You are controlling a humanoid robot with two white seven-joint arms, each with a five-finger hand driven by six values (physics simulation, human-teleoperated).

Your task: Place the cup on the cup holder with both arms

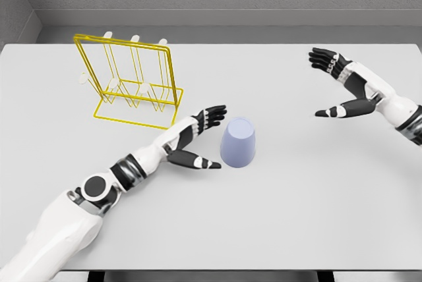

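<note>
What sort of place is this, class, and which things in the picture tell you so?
Probably a simulated tabletop test bench, not a real kitchen: a bare white table against plain grey walls, holding only a yellow wire cup holder and a lilac cup, with the left robot hand beside it.

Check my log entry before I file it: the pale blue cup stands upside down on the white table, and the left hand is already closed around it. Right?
Not quite. The pale blue cup does stand upside down on the white table, but the left hand is open beside it, fingers spread, holding nothing. The head view shows this.
</note>
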